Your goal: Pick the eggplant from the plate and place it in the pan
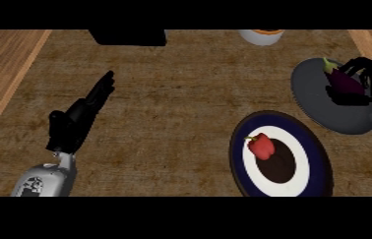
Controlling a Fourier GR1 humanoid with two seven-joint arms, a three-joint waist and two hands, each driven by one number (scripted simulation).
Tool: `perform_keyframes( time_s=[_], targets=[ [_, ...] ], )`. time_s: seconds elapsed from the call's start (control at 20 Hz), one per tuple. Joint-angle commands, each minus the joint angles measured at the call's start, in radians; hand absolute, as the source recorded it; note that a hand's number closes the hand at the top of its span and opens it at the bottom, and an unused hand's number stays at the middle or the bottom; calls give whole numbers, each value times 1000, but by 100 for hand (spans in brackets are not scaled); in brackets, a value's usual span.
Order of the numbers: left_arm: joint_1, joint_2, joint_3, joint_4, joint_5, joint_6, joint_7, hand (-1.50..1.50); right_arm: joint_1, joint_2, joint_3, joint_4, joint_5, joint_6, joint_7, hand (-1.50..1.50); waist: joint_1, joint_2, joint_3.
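Nearest, the left hand (pixel 76 117) rests open. Far right, the right hand (pixel 354 83) curls around the eggplant (pixel 343 79) over the grey pan (pixel 312 93); releasing near the rim risks a roll-off.

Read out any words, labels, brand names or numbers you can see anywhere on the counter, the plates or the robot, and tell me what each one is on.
None: no text, number or logo can be read on anything here.
The blue-rimmed plate shows only plain rings.
The grey dish and the white container at the far edge bear no marks.
The pale speckles on the left forearm form no readable letters.
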Motion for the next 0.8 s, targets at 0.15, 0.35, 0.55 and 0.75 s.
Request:
perform_keyframes(
  time_s=[0.15,0.35,0.55,0.75],
  targets=[
    [-2,-10,-25,14,-7,-22,-30,0,-76,-27,70,219,112,55,223,-150,39,16,1],
    [-28,21,23,32,28,-51,-46,0,-126,-18,25,243,64,118,176,-150,46,22,3],
    [-33,-1,-6,13,4,-33,-22,0,-150,-25,-66,248,-33,205,115,-150,46,23,6],
    [-4,-11,-2,35,3,-24,-43,0,-131,-20,-187,234,-160,250,11,-150,32,22,6]
  ],
)
